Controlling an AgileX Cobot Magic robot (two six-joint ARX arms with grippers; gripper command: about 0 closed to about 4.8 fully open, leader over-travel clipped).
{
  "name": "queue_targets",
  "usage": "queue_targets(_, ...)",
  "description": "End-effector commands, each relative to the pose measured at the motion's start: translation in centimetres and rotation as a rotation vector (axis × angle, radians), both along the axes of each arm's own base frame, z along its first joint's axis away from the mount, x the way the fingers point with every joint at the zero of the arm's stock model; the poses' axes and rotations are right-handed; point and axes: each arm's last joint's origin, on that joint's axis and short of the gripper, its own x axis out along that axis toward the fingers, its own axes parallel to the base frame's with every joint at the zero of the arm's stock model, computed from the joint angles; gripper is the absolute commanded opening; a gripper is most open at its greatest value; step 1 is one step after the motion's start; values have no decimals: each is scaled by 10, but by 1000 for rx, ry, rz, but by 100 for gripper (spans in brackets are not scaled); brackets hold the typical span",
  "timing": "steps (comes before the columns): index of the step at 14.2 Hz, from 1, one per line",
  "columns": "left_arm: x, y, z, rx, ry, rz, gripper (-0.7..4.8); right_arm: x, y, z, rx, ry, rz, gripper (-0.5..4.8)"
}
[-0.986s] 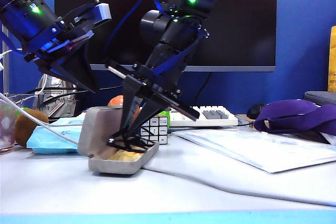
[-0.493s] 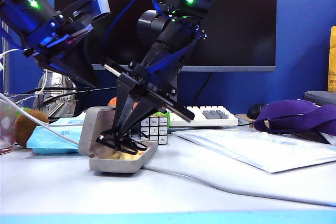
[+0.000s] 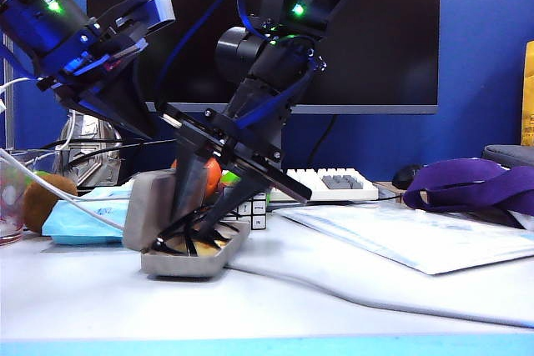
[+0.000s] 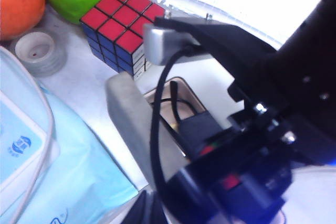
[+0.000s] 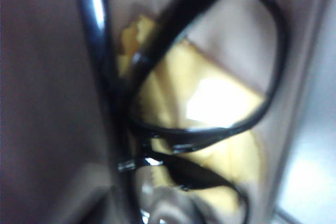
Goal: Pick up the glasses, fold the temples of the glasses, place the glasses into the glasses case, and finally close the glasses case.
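Note:
The grey glasses case (image 3: 193, 263) lies open on the table, its lid (image 3: 148, 208) standing up at the left. The black-framed glasses (image 3: 185, 242) lie inside it with the temples folded, on the yellow cloth (image 5: 173, 87). My right gripper (image 3: 204, 227) reaches down into the case, open, one finger on each side of the glasses. In the right wrist view the frame (image 5: 210, 135) fills the picture, blurred. My left gripper (image 3: 133, 122) hangs above and behind the lid; its fingers show only as one dark wedge. The left wrist view shows the lid (image 4: 128, 114) and a temple (image 4: 170, 100).
A Rubik's cube (image 3: 250, 206), an orange (image 3: 210, 174) and a keyboard (image 3: 334, 183) stand behind the case. To its left are a light blue packet (image 3: 83, 218) and a kiwi (image 3: 42, 198). A grey cable (image 3: 334, 289) and papers (image 3: 409, 235) lie right, by a purple cloth (image 3: 467, 185).
My right gripper's fingers have spread apart and let go of the glasses, which have sunk from above the rim down into the case. The left arm has hardly moved.

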Motion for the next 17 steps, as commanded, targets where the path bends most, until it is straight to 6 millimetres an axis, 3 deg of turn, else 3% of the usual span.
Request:
queue_targets(1, 0, 0, 2, -11, -12, -7, -5, -1, 0, 8, 17, -13, 8, 181)
queue_targets(9, 0, 0, 3, -11, -13, -6, -5, -5, -24, 30, -95, -88, 82, 176)
queue_targets(10, 0, 0, 3, -11, -13, -6, -5, -4, -32, 36, -132, -122, 75, 146)
queue_targets(12, 0, 0, 3, -12, -13, -7, -5, 6, -50, 42, -181, -191, 82, -8)
queue_targets(17, 3, -5, -3, -80, 27, -78, -5, 29, -73, 27, -155, -337, 362, -5)
